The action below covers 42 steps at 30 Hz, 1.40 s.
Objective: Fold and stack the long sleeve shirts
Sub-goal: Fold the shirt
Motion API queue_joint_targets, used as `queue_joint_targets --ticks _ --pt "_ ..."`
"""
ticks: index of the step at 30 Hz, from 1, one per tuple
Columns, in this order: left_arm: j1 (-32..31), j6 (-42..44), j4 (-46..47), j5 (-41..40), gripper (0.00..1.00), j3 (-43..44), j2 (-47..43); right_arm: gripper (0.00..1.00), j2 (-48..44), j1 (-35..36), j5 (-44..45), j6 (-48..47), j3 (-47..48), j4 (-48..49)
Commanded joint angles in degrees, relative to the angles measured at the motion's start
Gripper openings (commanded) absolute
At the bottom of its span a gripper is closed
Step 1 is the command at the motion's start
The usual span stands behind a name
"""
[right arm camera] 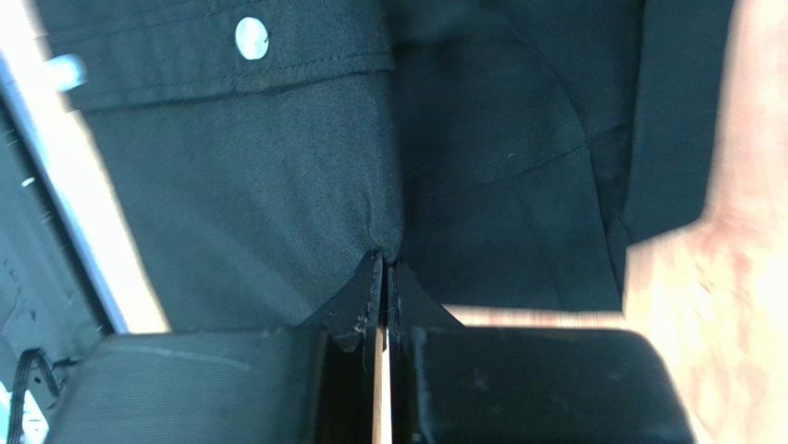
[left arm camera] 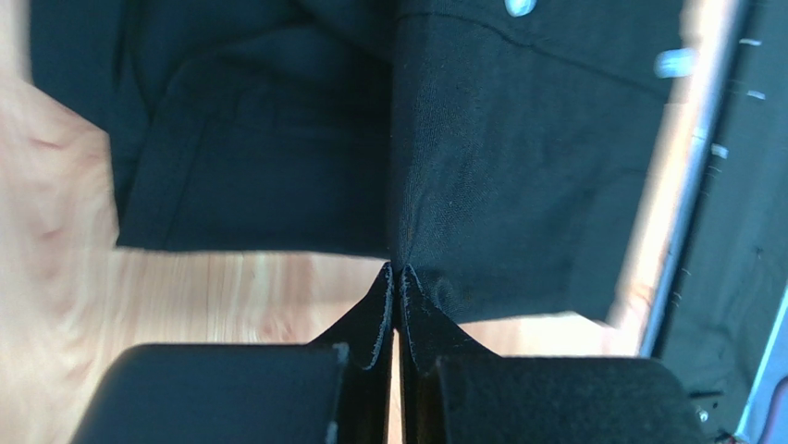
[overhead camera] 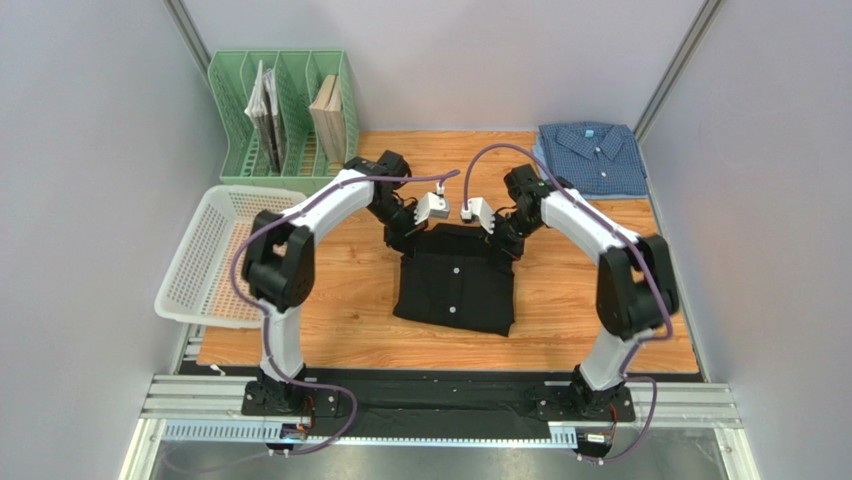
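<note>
The black shirt (overhead camera: 455,285) lies in the middle of the wooden table, white buttons up, its far edge lifted. My left gripper (overhead camera: 398,232) is shut on the far left part of that edge; the left wrist view shows the fingertips (left arm camera: 396,277) pinching black cloth (left arm camera: 499,166). My right gripper (overhead camera: 505,236) is shut on the far right part; the right wrist view shows its tips (right arm camera: 384,268) pinching the cloth (right arm camera: 259,194). The blue checked shirt (overhead camera: 590,157) lies folded at the far right corner.
A green file rack (overhead camera: 285,115) with books stands at the far left. A white mesh basket (overhead camera: 215,255) sits at the left edge of the table (overhead camera: 340,330). Grey walls enclose both sides.
</note>
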Motion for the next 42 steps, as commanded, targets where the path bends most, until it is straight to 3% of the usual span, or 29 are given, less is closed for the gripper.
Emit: queue_joint_targets --ticks 1,7,13,16,20,22,26,29,32,42 --pt "1.64 -5.13 -1.24 -2.22 0.0 7.1 10.95 0.0 11.1 -3.01 -2.24 0.77 7.87 0.17" --pt "2.08 -10.75 -3.26 -0.91 0.01 12.04 15.65 0.0 14.37 -2.76 -1.01 2.88 4.46 5.7" --pt "2.08 -13.05 -0.1 0.32 0.0 -2.53 6.46 0.02 8.76 0.58 -1.71 6.04 -4.22 9.3" --pt "1.99 -14.28 0.96 3.39 0.0 -11.31 0.39 0.17 3.48 0.85 -3.82 8.86 -8.45 10.02" --pt "2.08 -13.23 3.32 6.82 0.28 -15.98 -8.15 0.53 -2.67 -0.73 -7.5 14.91 -6.91 6.68" --pt "1.99 -12.0 5.35 7.26 0.37 -16.44 -12.27 0.58 -4.17 -3.19 -9.79 18.96 -4.53 4.22" --pt "-0.9 -9.89 6.58 6.57 0.54 -14.78 -12.74 0.52 -1.81 -5.22 -16.55 27.21 1.45 3.6" --pt "-2.92 -10.06 7.72 7.17 0.57 -13.36 -9.49 0.41 3.72 -4.25 -19.98 34.69 5.32 4.56" --pt "-5.38 -10.68 12.18 6.22 0.58 -13.8 -7.47 0.36 9.43 -2.67 -22.53 41.28 7.17 8.41" --pt "-9.17 -13.05 16.08 0.85 0.59 -12.05 0.09 0.33 23.15 1.99 -21.67 46.48 12.18 12.82"
